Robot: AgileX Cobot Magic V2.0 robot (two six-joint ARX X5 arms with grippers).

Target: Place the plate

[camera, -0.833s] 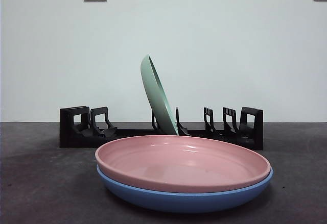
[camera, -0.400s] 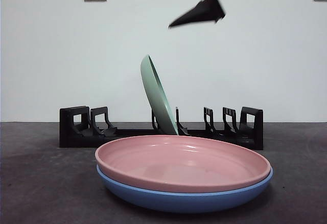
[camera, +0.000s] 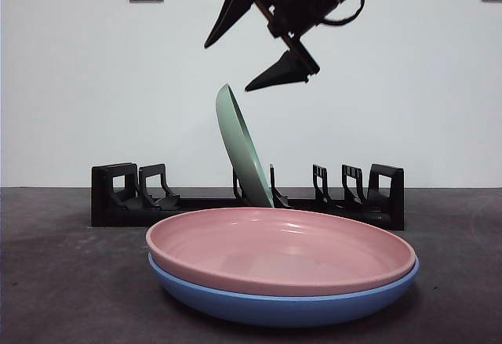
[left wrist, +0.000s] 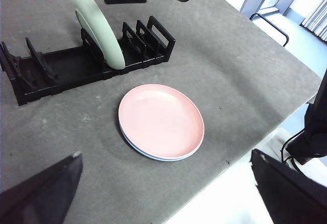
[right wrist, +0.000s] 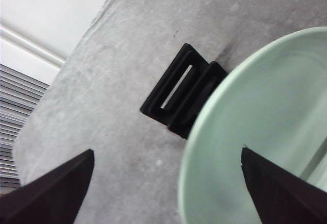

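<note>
Right end effector (camera: 265, 46): jaws spread, empty, above green plate (camera: 243, 148) leaning in black rack (camera: 118, 195); approach step (judged). Next: descend over rim. Pink plate (camera: 282, 250) stacked on blue plate (camera: 274, 305), table (camera: 47, 281)

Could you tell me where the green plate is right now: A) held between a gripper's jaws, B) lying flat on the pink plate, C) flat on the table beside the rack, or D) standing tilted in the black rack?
D: the green plate stands leaning in the black rack, with the open right gripper above it, not touching.
</note>
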